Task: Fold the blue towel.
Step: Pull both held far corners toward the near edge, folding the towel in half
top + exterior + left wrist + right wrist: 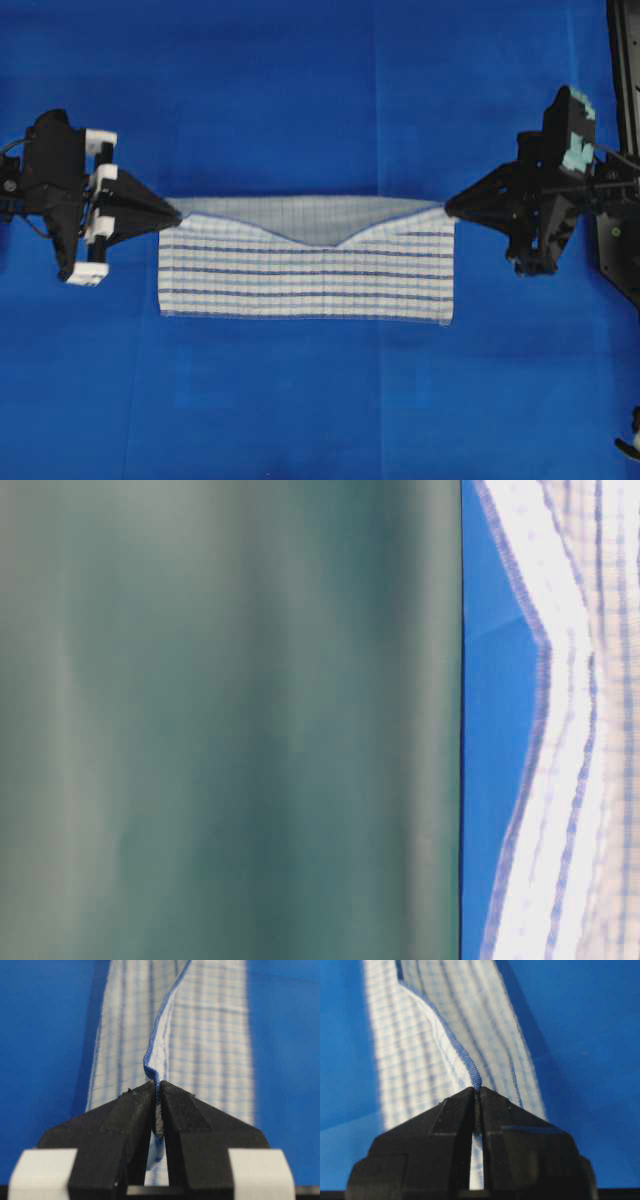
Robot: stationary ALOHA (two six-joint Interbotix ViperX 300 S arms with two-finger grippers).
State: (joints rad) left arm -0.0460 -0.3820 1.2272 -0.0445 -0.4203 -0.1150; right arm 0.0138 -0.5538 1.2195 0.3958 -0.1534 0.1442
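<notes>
**Both claws pinch the towel's upper corners**

The blue-and-white towel (305, 275) lies across the middle of the overhead view on the blue table covering (300, 100), its striped upper layer sagging in a V between the two held corners. The left gripper (176, 212), at centre left, is clenched on the towel's upper left corner; its wrist view shows the hem caught between the black fingertips (135, 1105). The right gripper (449, 208), at centre right, is clamped on the upper right corner in the same way.
</notes>
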